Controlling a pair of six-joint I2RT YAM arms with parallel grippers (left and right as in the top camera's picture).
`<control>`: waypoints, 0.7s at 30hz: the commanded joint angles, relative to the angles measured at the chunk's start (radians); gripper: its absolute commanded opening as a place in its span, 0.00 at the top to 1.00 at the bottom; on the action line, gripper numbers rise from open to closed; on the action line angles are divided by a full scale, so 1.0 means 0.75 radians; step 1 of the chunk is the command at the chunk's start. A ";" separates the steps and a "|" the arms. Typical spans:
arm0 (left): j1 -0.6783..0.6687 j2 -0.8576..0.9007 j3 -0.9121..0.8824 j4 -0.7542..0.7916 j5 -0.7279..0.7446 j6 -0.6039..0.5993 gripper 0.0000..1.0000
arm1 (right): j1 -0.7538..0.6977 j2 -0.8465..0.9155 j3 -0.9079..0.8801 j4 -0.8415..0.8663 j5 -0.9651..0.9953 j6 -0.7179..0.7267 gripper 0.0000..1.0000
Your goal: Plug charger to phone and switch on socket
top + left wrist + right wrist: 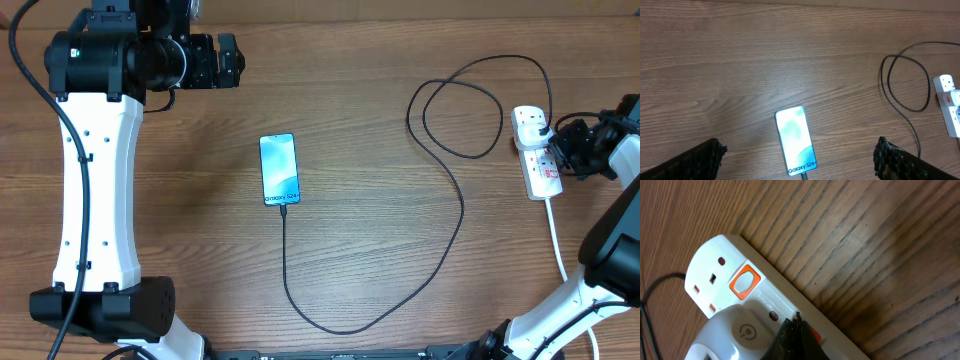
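The phone lies flat mid-table with its blue screen lit, also seen in the left wrist view. The charger's black cable has its tip at the phone's near end. From there it loops right and ends at the socket, a white strip. My right gripper is shut, and its tips touch the socket beside an orange switch. A second orange switch and a white plug body sit close by. My left gripper hangs open, high above the phone.
The socket's thick white cord runs toward the front right. Bare wooden tabletop spreads between the phone and the cable loop. The left arm's white link stands along the left edge.
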 commanded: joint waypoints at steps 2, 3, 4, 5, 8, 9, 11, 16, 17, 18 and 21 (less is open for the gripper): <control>0.007 -0.012 0.010 0.002 0.011 0.020 0.00 | 0.070 0.042 -0.045 -0.053 -0.050 0.124 0.96; 0.007 -0.012 0.010 0.002 0.011 0.020 0.01 | 0.070 0.042 -0.045 -0.052 -0.051 0.138 0.96; 0.007 -0.012 0.010 0.002 0.011 0.020 0.01 | 0.070 0.042 -0.045 -0.052 -0.050 0.158 0.96; 0.007 -0.012 0.010 0.002 0.011 0.020 0.01 | 0.070 0.042 -0.045 -0.051 -0.051 0.175 0.96; 0.007 -0.012 0.010 0.002 0.011 0.020 0.01 | 0.070 0.042 -0.045 -0.047 -0.055 0.197 0.96; 0.007 -0.012 0.010 0.002 0.011 0.020 0.00 | 0.070 0.042 -0.045 -0.047 -0.055 0.197 0.96; 0.007 -0.012 0.010 0.002 0.011 0.020 0.01 | 0.070 0.042 -0.045 -0.048 -0.055 0.197 0.96; 0.007 -0.012 0.010 0.002 0.011 0.020 0.01 | 0.070 0.042 -0.045 -0.054 -0.056 0.196 0.96; 0.007 -0.012 0.010 0.002 0.011 0.020 0.00 | 0.070 0.042 -0.045 -0.057 -0.056 0.196 0.96; 0.007 -0.012 0.010 0.002 0.011 0.020 0.00 | 0.070 0.042 -0.045 -0.060 -0.057 0.196 0.96; 0.007 -0.012 0.010 0.002 0.011 0.020 0.01 | 0.070 0.042 -0.045 -0.069 -0.057 0.196 0.96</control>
